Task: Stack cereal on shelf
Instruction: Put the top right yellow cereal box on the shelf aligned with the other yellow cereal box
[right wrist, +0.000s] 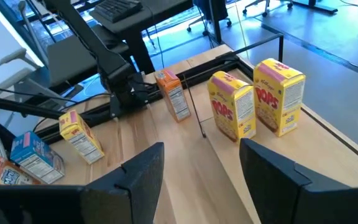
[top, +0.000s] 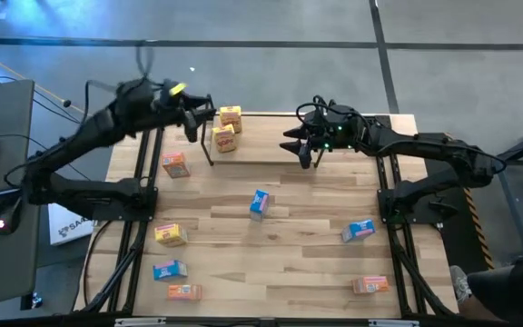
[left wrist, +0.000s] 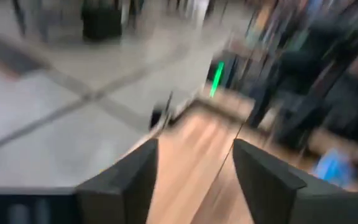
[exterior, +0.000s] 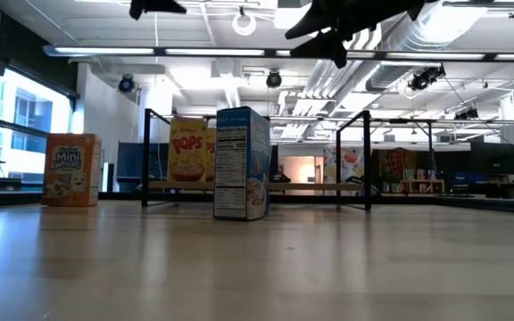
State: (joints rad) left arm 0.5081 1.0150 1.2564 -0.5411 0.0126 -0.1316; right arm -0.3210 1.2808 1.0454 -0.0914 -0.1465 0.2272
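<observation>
A blue cereal box (exterior: 242,162) is seen upright mid-table, long axis vertical; beyond, two yellow boxes (right wrist: 255,103) are stood upright on the shelf (top: 252,162); both grippers, left (top: 192,116) and right (top: 300,142), are held apart, empty, above the shelf ends.

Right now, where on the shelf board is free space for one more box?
The light wooden shelf board is bare between the two yellow cardboard Pops boxes at its left end and the right gripper, which hangs open. The left end is crowded: both boxes stand there, the left gripper beside them.
</observation>
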